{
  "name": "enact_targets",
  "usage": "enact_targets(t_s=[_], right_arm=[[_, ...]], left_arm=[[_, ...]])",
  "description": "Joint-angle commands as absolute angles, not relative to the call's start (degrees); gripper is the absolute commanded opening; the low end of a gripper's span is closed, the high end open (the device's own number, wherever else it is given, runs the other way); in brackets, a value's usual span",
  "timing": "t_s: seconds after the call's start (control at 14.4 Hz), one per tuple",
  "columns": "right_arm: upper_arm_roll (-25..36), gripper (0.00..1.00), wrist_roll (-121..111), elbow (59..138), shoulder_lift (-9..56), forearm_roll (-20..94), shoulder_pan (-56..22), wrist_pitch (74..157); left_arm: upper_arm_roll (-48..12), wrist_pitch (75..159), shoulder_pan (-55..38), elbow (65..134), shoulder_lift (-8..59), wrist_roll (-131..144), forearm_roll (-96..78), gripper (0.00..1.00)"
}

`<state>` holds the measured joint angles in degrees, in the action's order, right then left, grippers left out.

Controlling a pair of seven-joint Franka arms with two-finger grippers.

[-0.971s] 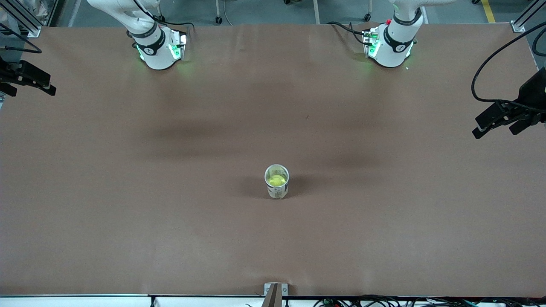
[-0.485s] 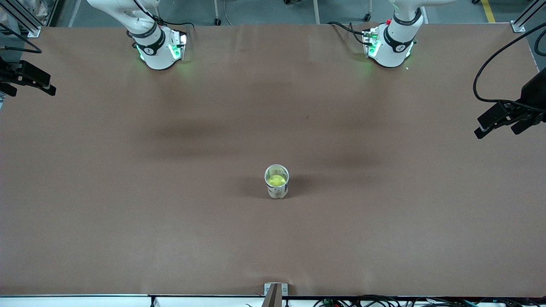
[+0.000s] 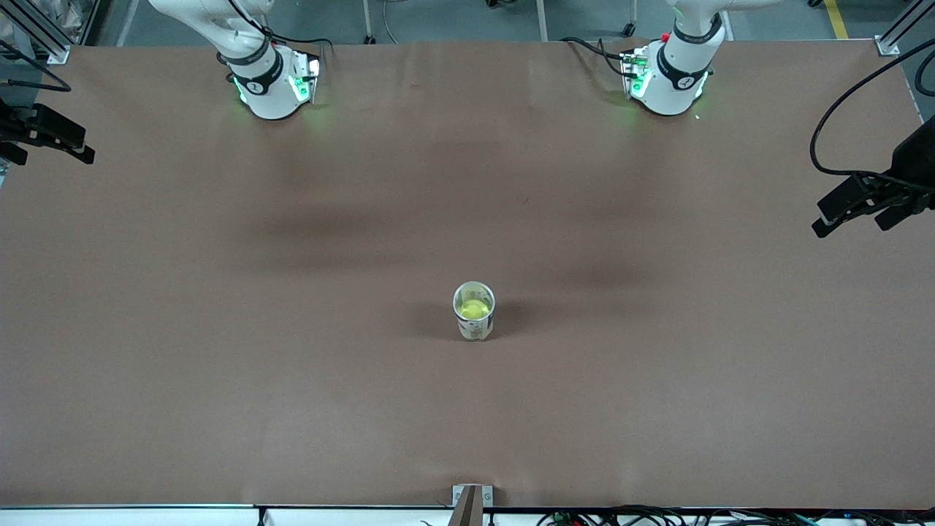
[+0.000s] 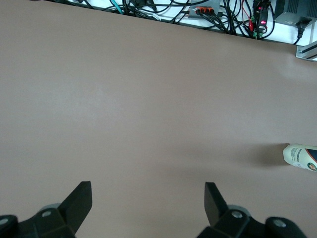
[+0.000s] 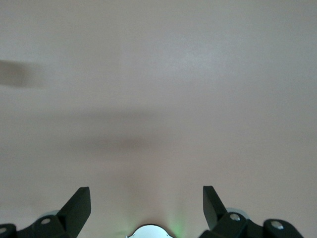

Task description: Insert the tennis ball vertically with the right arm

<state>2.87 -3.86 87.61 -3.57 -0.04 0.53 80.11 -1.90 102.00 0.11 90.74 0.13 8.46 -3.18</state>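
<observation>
Canister (image 3: 474,312), one, clear, stands upright mid-table (image 3: 219,365) with one tennis ball (image 3: 473,309) inside; its label's print is unreadable. Left wrist view: left end effector (image 4: 147,206) spread wide, empty, canister at the edge. Right wrist view: right end effector (image 5: 146,206) likewise wide, empty.

Ball (image 3: 474,309) in upright can (image 3: 474,326).
</observation>
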Motion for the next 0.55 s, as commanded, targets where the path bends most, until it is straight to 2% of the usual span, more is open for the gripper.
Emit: enact_targets(t_s=[0.0,0.21,0.49], right_arm=[[2.2,1.0,-4.1,87.6,-4.2,-0.7,1.3,79.6],[2.3,1.0,-4.1,87.6,-4.2,-0.8,1.3,79.7],[2.2,1.0,-4.1,87.6,-4.2,-1.6,1.2,79.8]], left_arm=[[-1.7,98.7,0.1,90.3,-0.3,4.4,-2.0,1.0],[-1.7,93.7,0.4,90.3,-0.9,0.9,-1.0,1.0],[-1.8,93.3,0.4,90.3,-1.1,-0.5,-0.4,1.0]])
